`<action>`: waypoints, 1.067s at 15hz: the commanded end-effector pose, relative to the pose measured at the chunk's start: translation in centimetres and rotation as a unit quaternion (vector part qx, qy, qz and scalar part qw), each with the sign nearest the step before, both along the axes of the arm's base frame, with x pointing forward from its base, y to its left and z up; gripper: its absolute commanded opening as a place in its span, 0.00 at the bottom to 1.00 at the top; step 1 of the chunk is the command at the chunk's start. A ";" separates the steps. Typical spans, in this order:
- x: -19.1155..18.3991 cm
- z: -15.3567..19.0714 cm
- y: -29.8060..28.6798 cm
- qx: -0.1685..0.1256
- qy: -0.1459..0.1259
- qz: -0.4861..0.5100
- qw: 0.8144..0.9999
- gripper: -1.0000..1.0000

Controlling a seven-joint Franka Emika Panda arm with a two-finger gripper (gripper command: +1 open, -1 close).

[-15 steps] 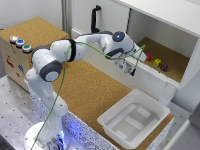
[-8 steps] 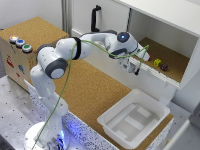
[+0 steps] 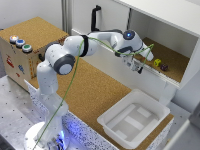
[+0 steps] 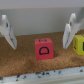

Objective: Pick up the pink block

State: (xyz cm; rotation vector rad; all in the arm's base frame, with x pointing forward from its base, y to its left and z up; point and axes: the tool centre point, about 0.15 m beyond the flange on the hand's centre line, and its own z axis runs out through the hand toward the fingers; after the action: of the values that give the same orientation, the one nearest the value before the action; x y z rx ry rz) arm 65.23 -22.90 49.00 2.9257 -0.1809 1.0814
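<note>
Pink and small, the pink block (image 4: 43, 49) sits on the cork floor (image 4: 30, 67) in the wrist view, squarely between the 2 fingers (image 4: 7, 31) of the gripper (image 4: 39, 31), with the letter D in dark print on its facing side. The gripper is spread wide, and each finger stands clear of the cube with cork showing on both sides. A yellow-green cube (image 4: 79, 43) rests just beside the far finger, partly cut by the picture's edge.

From the exterior view, the white arm (image 3: 95, 44) reaches across the tabletop (image 3: 95, 95) into a white shelf box (image 3: 172, 30) lined with cork, and the gripper (image 3: 136, 65) hangs at the front lip of that compartment. The pink block itself is too hidden by the gripper to make out there. Further toward the exterior view's right lie the yellow-green cube (image 3: 157, 62) and a dark maroon cube (image 3: 164, 67), near each other. A white tray (image 3: 134, 120) stands on the tabletop below the shelf, and a wooden box (image 3: 27, 50) with 3 coloured buttons (image 3: 20, 43) stands at the exterior view's left.
</note>
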 end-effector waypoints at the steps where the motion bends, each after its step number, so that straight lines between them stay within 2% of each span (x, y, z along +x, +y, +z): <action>1: 1.1 1.9 0.8 -0.031 0.087 -0.027 0.995 1.00; 3: 1.3 1.4 0.7 -0.035 0.089 -0.036 0.995 1.00; 5: 1.8 0.9 0.3 -0.054 0.083 -0.044 0.994 1.00; 7: 2.5 0.0 -0.1 -0.046 0.089 -0.042 0.994 1.00; 9: 3.1 -0.6 -0.1 -0.053 0.091 -0.032 0.994 1.00; 11: 3.4 -0.9 -0.3 -0.041 0.086 -0.017 0.995 1.00; 16: 4.4 -1.9 -1.1 -0.020 0.091 0.002 0.996 1.00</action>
State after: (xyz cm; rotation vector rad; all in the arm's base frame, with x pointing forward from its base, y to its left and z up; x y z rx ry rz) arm 66.40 -23.17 47.75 2.8910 -0.1933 0.9053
